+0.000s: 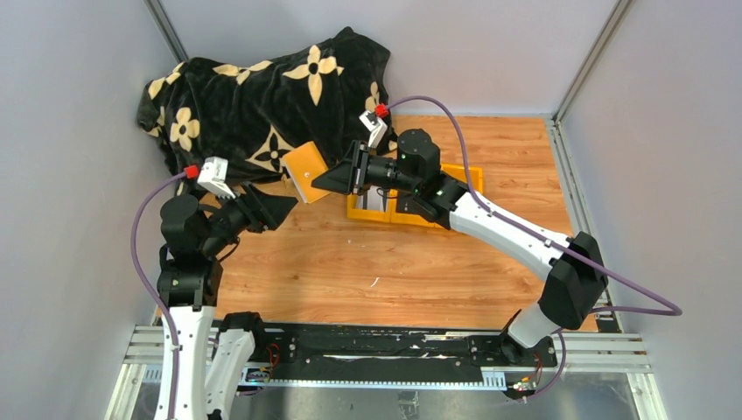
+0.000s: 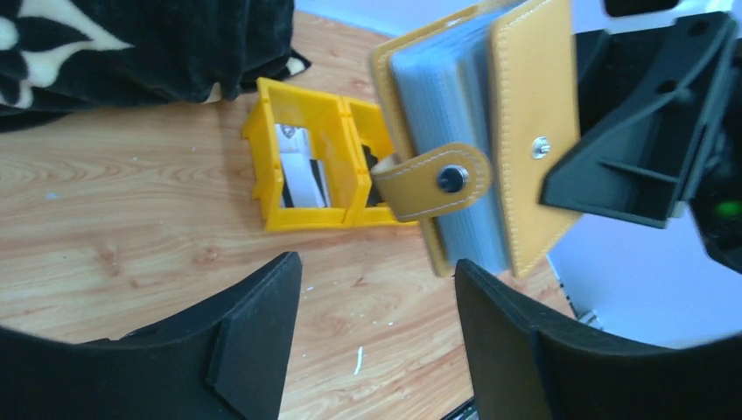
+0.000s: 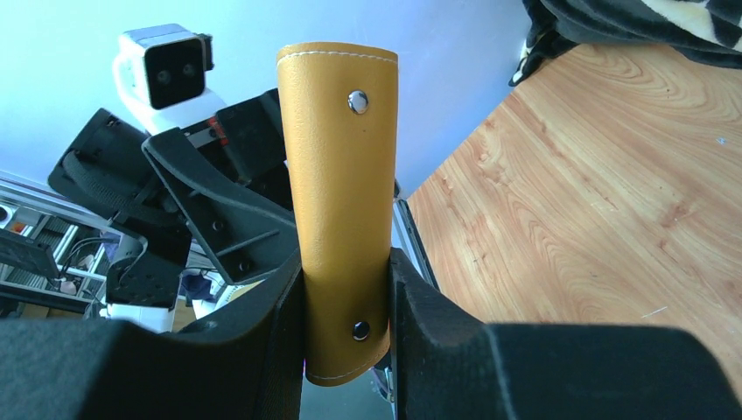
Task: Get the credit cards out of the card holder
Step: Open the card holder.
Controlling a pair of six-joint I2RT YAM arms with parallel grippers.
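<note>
At the far left of the table (image 1: 350,262) lies a black blanket (image 1: 262,96) with cream flowers. In front of it the left gripper (image 2: 376,341) hangs released, its 2 fingers (image 2: 254,341) spread wide with nothing between them. It points at the card holder (image 2: 490,131), which is lifted clear of the wood just beyond those fingertips without touching them. The mustard holder is gaping a little, so the clear pockets inside show. Its strap curls across the open edge, with its snap apart from the stud on the cover. The right gripper (image 3: 346,324) is clenched on the holder's other end, 1 finger on each cover, gripping near the lower stud. Past that, behind the right gripper, a yellow tray (image 2: 302,157) sits on the wood. In 1 of its compartments stands a pale card (image 2: 297,175) with a dark stripe.
</note>
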